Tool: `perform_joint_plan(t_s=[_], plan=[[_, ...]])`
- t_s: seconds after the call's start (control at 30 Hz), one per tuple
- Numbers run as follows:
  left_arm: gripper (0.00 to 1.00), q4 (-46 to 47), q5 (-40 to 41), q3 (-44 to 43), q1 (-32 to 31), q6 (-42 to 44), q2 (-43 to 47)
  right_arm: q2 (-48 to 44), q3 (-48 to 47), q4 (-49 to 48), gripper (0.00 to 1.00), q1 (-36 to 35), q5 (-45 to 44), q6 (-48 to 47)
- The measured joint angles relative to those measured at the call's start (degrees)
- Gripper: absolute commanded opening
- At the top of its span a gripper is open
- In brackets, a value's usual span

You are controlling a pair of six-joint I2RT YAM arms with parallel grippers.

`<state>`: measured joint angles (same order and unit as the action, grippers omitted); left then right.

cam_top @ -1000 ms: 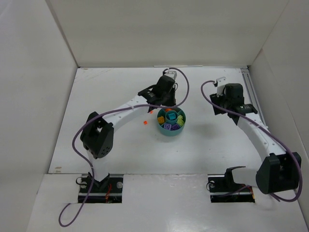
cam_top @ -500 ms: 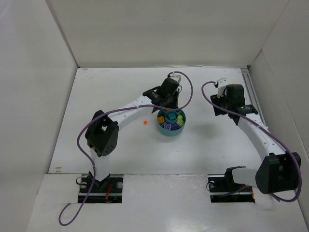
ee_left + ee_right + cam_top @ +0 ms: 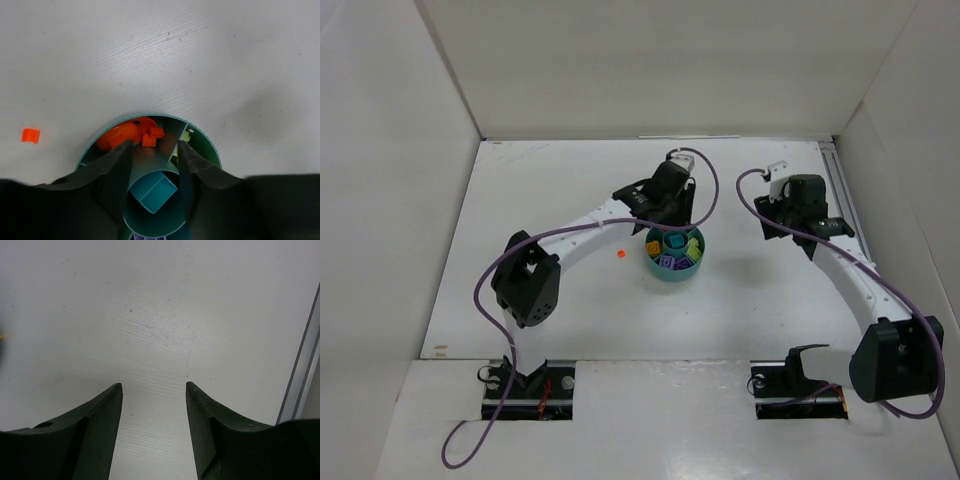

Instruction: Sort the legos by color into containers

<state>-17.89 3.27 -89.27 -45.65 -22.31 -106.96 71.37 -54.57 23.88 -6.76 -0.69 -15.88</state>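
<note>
Two arms work a white desk (image 3: pixel 550 190) boxed in by plain white walls (image 3: pixel 660 70).
The left end effector (image 3: pixel 154 150) hangs with jaws parted and empty over the round teal dish (image 3: pixel 672 272) near mid-desk (orange pieces (image 3: pixel 131 135) in one wedge, a teal brick (image 3: pixel 157 191) in the centre cup). One orange lego (image 3: pixel 619 254) lies loose on the desk to its left. The right end effector (image 3: pixel 152 386), jaws apart, holds nothing above the faintly scuffed surface beside a metal rail (image 3: pixel 304 365).

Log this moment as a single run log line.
left gripper: open above dish, over orange legos | right gripper: open, empty, over table | loose orange lego: on table, left of dish
</note>
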Motion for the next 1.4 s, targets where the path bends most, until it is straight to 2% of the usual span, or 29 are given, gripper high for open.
perform_joint_plan(t_s=[0.1, 0.13, 0.17, 0.33, 0.5, 0.67, 0.8, 0.97, 1.1, 1.4], plan=[[0.71, 0.0, 1.3, 0.3, 0.0, 0.3, 1.8, -0.5, 0.0, -0.5, 0.6, -0.5, 0.6, -1.0], [0.95, 0.0, 1.9, 0.5, 0.0, 0.3, 2.7, -0.7, 0.0, -0.7, 0.62, -0.9, 0.5, -1.4], [1.0, 0.0, 2.7, 1.0, 0.0, 0.3, 3.9, -1.1, 0.1, -1.2, 0.64, -1.8, -0.2, -1.8], [1.0, 0.4, 6.7, 9.0, 0.5, -2.9, 14.2, -1.9, -0.1, -3.6, 0.71, -10.6, -2.3, -4.0], [1.0, -1.5, 11.6, 23.8, 4.7, -11.4, 29.2, 1.3, -4.6, -4.9, 0.73, -23.5, -5.7, -7.6], [1.0, -7.4, 16.3, 37.9, 14.2, -21.6, 42.5, 11.0, -14.9, -6.6, 0.73, -37.2, -8.3, -12.7], [1.0, -13.2, 20.0, 45.0, 18.5, -29.6, 50.2, 22.7, -25.1, -6.5, 0.72, -44.0, -8.9, -15.6], [1.0, -17.4, 22.5, 46.7, 18.8, -36.1, 55.3, 35.8, -34.2, -4.6, 0.72, -46.3, -7.0, -15.6], [1.0, -17.3, 22.6, 47.5, 18.8, -37.7, 57.2, 44.7, -41.0, -1.9, 0.67, -46.0, -5.1, -14.4], [1.0, -16.4, 22.0, 47.7, 18.8, -37.5, 57.2, 51.8, -44.7, 4.6, 0.67, -45.7, -4.5, -8.7]])
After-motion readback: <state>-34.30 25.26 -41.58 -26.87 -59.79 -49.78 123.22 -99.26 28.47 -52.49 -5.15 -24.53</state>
